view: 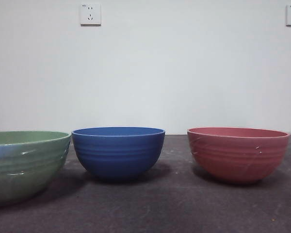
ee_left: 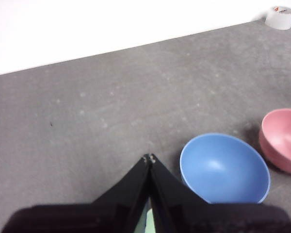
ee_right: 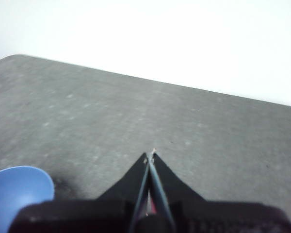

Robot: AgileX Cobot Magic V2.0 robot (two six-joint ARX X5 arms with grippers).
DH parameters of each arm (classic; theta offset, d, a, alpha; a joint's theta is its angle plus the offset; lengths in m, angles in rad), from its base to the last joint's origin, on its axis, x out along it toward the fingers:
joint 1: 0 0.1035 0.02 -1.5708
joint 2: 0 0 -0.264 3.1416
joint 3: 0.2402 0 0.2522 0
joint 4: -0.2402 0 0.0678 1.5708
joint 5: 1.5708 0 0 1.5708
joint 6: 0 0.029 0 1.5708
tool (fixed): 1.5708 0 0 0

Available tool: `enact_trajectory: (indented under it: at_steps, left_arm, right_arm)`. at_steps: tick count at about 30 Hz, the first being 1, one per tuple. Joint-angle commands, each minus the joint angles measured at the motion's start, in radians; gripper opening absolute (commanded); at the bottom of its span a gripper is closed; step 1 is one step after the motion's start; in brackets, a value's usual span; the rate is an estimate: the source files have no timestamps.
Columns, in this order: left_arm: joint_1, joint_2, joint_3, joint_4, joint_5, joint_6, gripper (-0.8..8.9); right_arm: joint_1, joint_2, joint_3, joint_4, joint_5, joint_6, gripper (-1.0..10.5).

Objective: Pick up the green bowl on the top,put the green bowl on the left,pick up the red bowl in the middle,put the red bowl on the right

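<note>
The green bowl (view: 24,162) stands upright on the dark table at the left, near and large in the front view. The red bowl (view: 237,153) stands upright at the right; it also shows in the left wrist view (ee_left: 283,138). My left gripper (ee_left: 149,158) is shut and empty, high above the table, with a sliver of the green bowl (ee_left: 146,221) showing below its jaws. My right gripper (ee_right: 151,154) is shut and empty, also raised, with a sliver of red (ee_right: 151,208) below its jaws. Neither gripper shows in the front view.
A blue ribbed bowl (view: 118,151) stands between the two bowls; it also shows in the left wrist view (ee_left: 224,168) and the right wrist view (ee_right: 17,194). A white tape roll (ee_left: 280,17) lies at the table's far edge. A white wall stands behind.
</note>
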Motion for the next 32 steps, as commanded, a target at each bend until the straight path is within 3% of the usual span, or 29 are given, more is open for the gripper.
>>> enact_trajectory:
  at_steps: [1,6,8,24,27,32]
  left_arm:
    - [0.002,-0.071,-0.103,0.065,-0.005,-0.024,-0.08]
    - [0.002,-0.172,-0.222,0.137,-0.027,-0.037,-0.07]
    - [0.002,-0.172,-0.222,0.117,-0.026,-0.037,-0.04]
    - [-0.011,-0.181,-0.222,0.065,-0.031,-0.037,-0.04]
    - [-0.005,-0.269,-0.223,0.014,-0.097,0.066,-0.04]
    - [0.072,-0.468,-0.299,0.057,-0.141,0.056,-0.04]
  right_arm:
    - [-0.012,-0.082,-0.116,0.064,0.002,0.051,-0.2]
    - [-0.011,-0.185,-0.214,0.145,0.037,0.078,-0.2]
    - [-0.011,-0.185,-0.212,0.15,0.037,0.103,0.0]
    - [-0.011,-0.184,-0.212,0.094,0.037,0.102,0.0]
    - [-0.011,-0.184,-0.212,0.09,0.037,0.102,0.0]
    - [-0.011,-0.184,-0.212,0.089,0.037,0.102,0.0]
